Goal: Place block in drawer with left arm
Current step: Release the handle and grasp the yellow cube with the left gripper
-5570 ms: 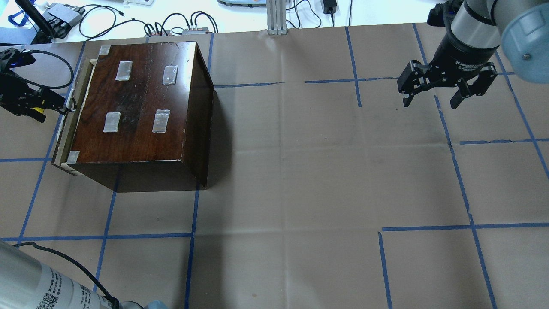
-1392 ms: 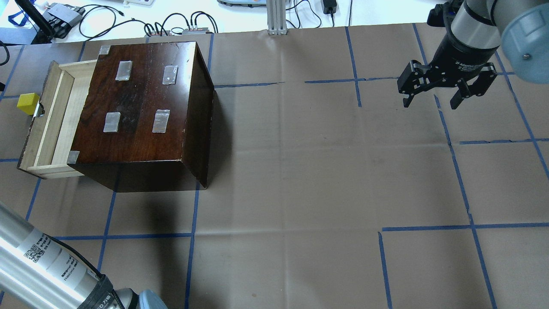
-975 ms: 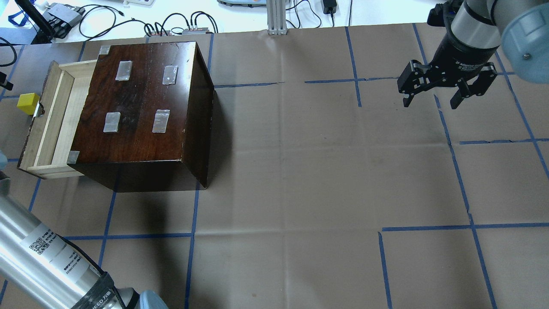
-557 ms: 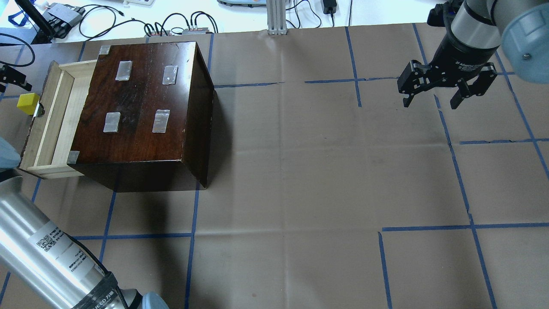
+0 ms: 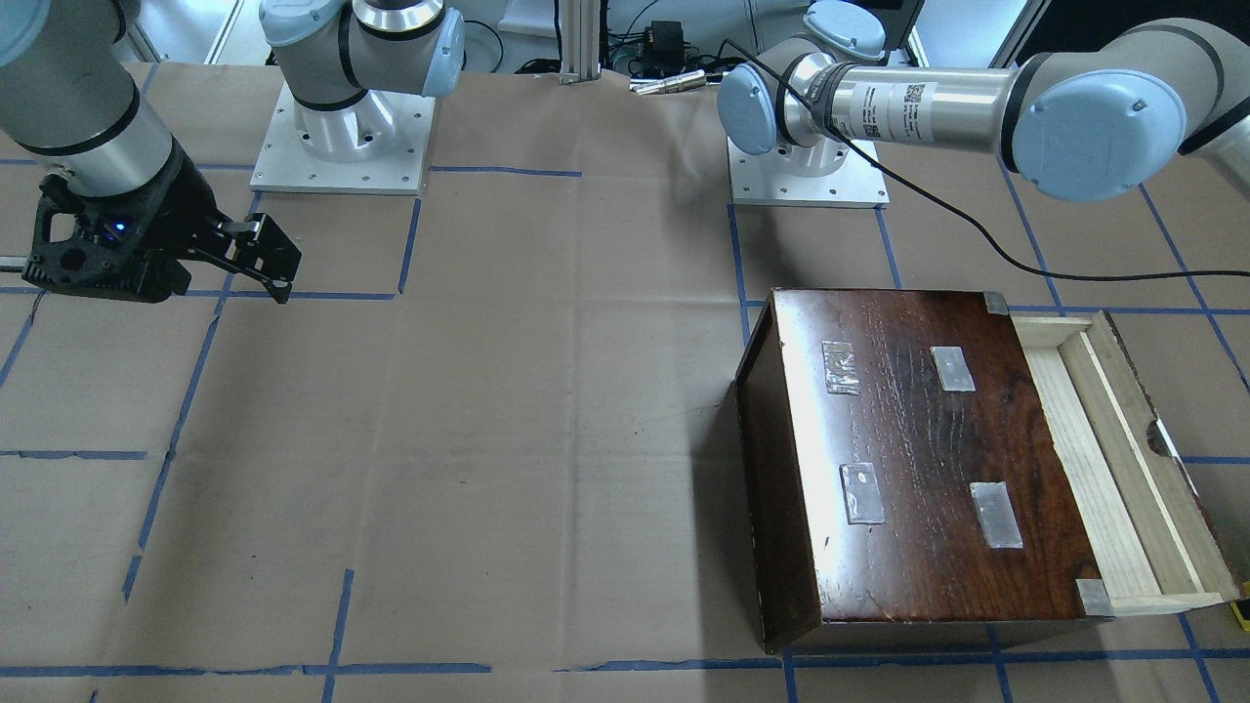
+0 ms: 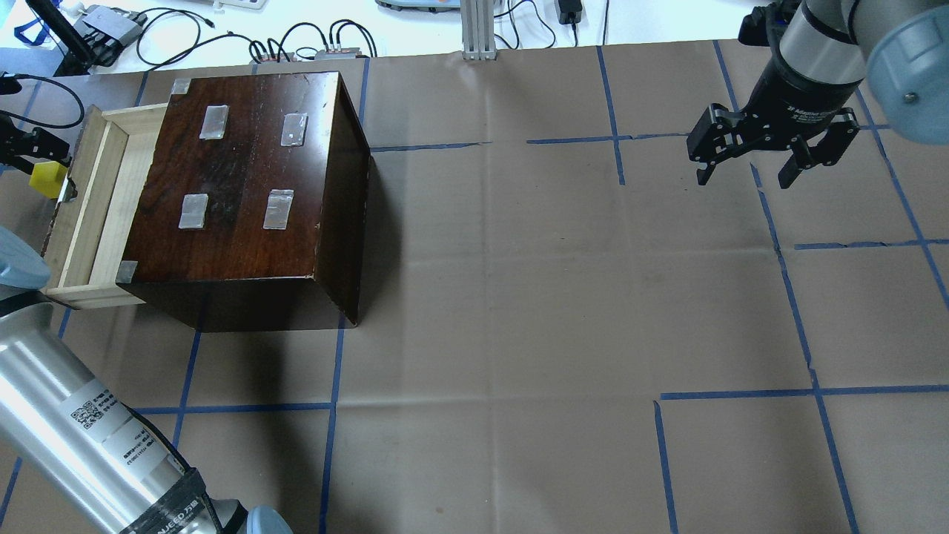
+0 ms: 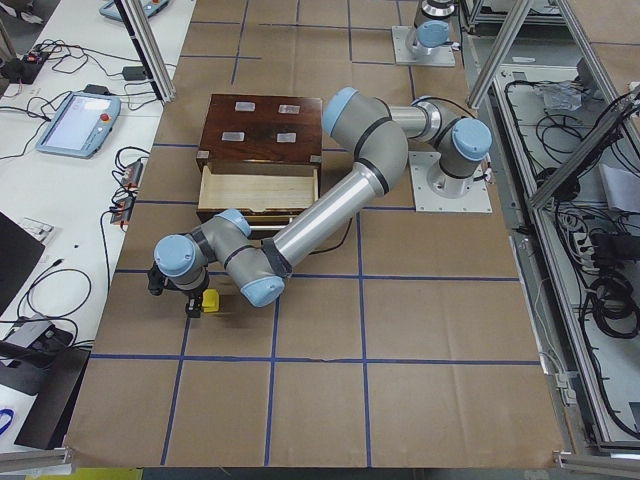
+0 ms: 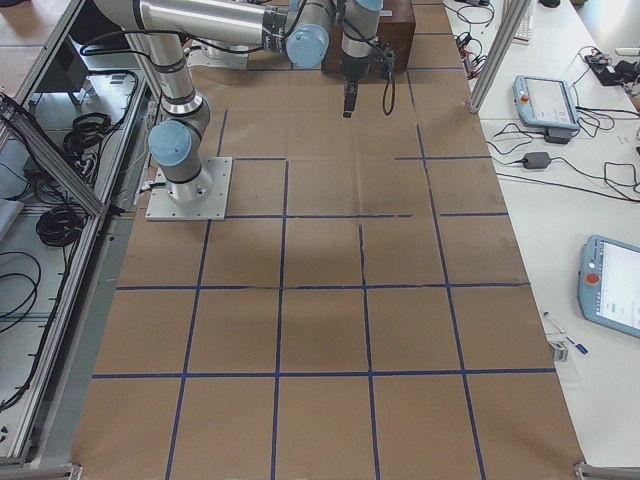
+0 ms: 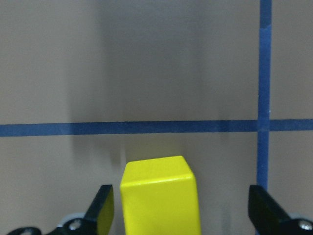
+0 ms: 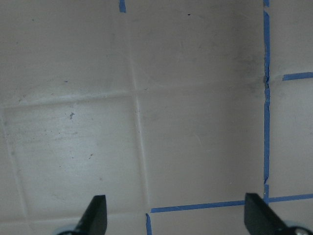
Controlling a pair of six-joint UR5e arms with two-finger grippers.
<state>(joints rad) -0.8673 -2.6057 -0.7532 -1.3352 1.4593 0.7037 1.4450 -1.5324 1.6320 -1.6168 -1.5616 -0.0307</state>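
The yellow block [image 6: 46, 180] sits on the paper-covered table just outside the dark front of the drawer [image 6: 89, 200]. The drawer is pulled out of the dark-brown box [image 6: 245, 178] and its pale wood inside is bare. My left gripper [image 6: 41, 148] hangs over the block at the view's left edge. In the left wrist view the block [image 9: 160, 196] stands between the open fingers [image 9: 103, 208], nearer the left one, untouched. My right gripper [image 6: 749, 174] is open and empty above the table's far right; it also shows in the right wrist view [image 10: 178, 220].
The box with its tape patches [image 5: 928, 459] and open drawer [image 5: 1123, 459] fills the table's left end. A loose black cable [image 5: 977, 234] runs to the left arm. Cables and devices [image 6: 296, 44] lie beyond the far table edge.
Since 5.6 s ago the drawer has been pulled open. Over the last second my left gripper has come back in from the left edge over the block. The right arm is still.
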